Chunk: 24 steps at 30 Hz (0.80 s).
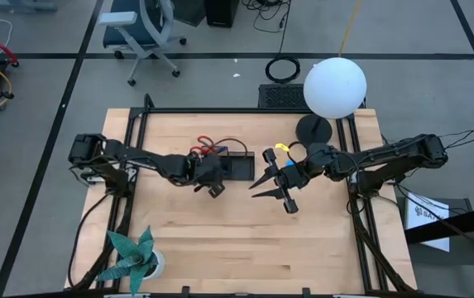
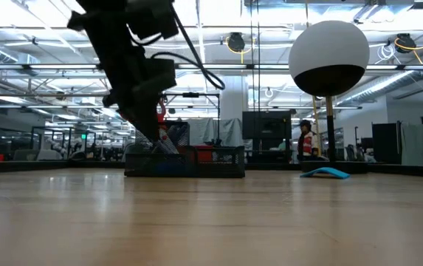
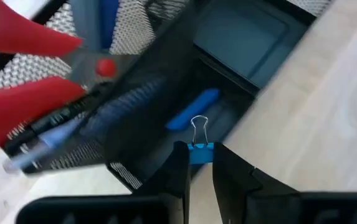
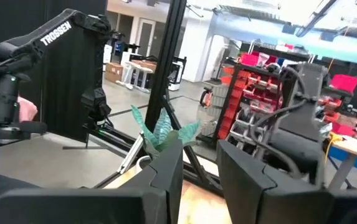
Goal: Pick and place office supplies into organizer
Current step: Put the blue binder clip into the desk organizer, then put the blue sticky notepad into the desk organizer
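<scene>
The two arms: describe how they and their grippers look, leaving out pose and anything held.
Both arms are dark, jointed, tube-like links with black cables along them. The left gripper and right gripper each have two flat, angular black fingers. White TROSSEN lettering runs along another arm, beyond the table, in the right wrist view.

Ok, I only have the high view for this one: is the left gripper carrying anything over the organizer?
Observer: Yes. The left wrist view shows the left gripper pinching a blue binder clip just above the organizer.
Operator: Anything already inside it?
Observer: A blue pen-like piece lies in the low compartment near the clip, and the red-handled scissors sit in the mesh section.
Operator: And the right gripper?
Observer: Its own wrist view shows the right gripper open, with nothing between the fingers.
</scene>
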Motion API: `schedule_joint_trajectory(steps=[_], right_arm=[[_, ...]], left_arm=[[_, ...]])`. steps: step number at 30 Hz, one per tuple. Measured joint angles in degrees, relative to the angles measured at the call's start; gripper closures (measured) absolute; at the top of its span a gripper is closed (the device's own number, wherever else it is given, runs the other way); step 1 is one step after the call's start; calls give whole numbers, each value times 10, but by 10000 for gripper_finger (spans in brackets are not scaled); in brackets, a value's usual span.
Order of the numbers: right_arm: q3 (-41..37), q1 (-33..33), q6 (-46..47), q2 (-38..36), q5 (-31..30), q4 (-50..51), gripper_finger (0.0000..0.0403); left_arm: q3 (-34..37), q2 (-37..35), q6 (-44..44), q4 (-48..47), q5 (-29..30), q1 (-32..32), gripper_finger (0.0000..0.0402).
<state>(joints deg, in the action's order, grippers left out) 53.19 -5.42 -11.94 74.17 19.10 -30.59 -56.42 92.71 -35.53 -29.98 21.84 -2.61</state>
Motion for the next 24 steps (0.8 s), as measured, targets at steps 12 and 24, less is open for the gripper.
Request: schedule_joint_trajectory(steps=[12, 24], right_arm=[[0, -5, 8, 0, -44, 31, 314], [0, -18, 8, 0, -45, 32, 314]], left_arm=[[3, 0, 38, 36, -10, 33, 351], [3, 0, 25, 36, -10, 33, 259]])
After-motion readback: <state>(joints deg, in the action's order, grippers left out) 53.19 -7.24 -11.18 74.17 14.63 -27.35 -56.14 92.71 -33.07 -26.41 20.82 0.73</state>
